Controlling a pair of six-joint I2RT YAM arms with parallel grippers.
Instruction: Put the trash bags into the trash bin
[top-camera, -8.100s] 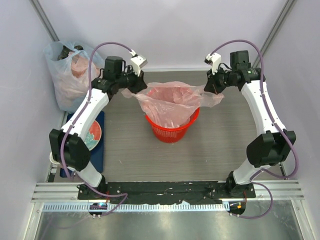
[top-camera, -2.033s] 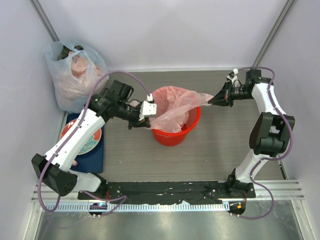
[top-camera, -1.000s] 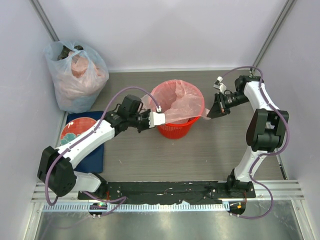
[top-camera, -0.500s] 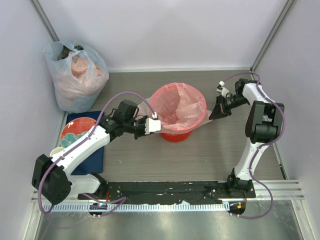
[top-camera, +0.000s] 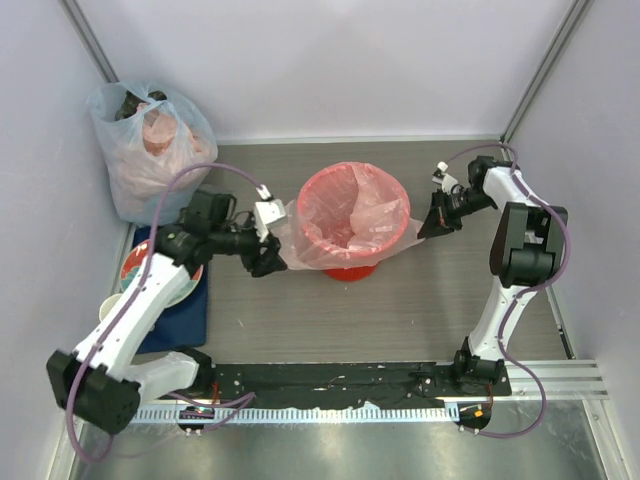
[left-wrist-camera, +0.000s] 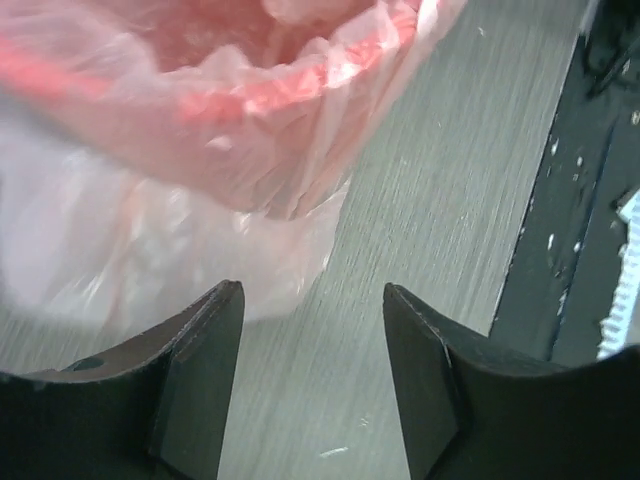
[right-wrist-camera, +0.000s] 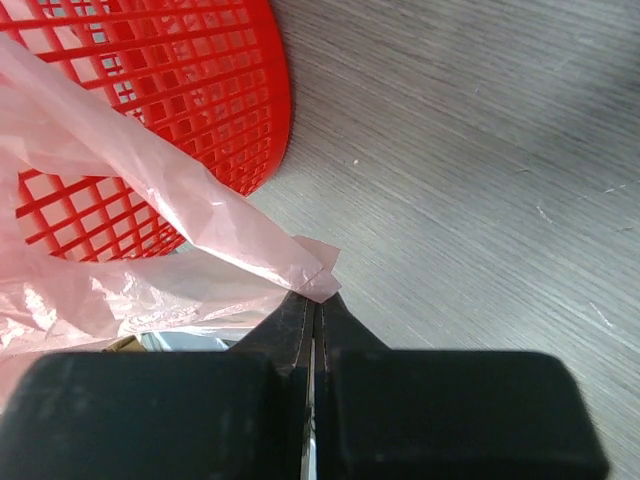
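Observation:
The red trash bin (top-camera: 350, 268) stands mid-table with the pale-pink trash bag (top-camera: 355, 205) spread inside it and folded out over its rim. My left gripper (top-camera: 268, 260) hovers just left of the bin, open, nothing between its fingers. In the left wrist view the open gripper (left-wrist-camera: 313, 292) sits high over the table, a short way from the bag's (left-wrist-camera: 180, 190) hanging skirt. My right gripper (top-camera: 430, 222) is at the bin's right side, shut on a corner of the bag (right-wrist-camera: 150, 150). That pinch (right-wrist-camera: 315, 292) lies beside the lattice wall of the bin (right-wrist-camera: 200, 70).
A bluish-clear plastic bag (top-camera: 150, 150) of pink lumps stands in the back left corner. A patterned plate (top-camera: 133, 268) on a blue mat (top-camera: 175, 315) lies under my left arm. Side walls close in both sides; a black base strip (left-wrist-camera: 590, 200) runs along the near edge.
My left gripper has let go of the bag, opened and drawn back to the left of the bin. The bag's left edge now hangs over the rim. The right gripper has moved down.

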